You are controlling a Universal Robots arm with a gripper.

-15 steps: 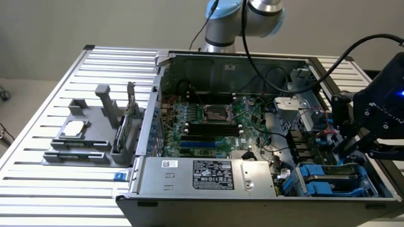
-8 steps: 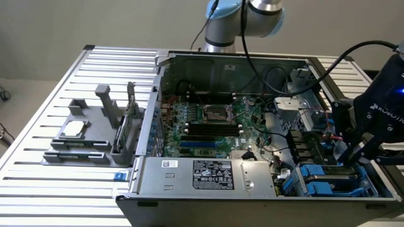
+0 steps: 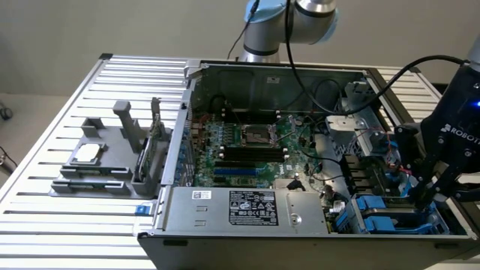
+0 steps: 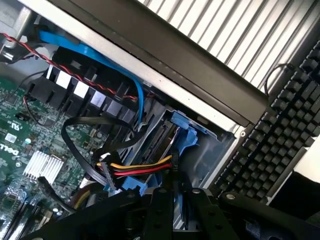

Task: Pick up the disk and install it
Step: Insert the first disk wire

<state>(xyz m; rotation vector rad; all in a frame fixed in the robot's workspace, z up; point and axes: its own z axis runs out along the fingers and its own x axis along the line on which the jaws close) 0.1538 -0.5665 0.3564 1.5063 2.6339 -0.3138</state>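
The disk (image 4: pixel 181 134), a grey metal drive framed by a blue plastic carrier, is seen set on edge in the drive bay at the near right corner of the open computer case (image 3: pixel 197 90). Its long upper edge is pointed from the fingers toward the case's side wall. The gripper (image 3: pixel 424 203) is lowered into that bay, its black jaws drawn narrow onto the carrier's edge. Red, yellow and black wires (image 4: pixel 142 170) are bunched just beside it, inside the case.
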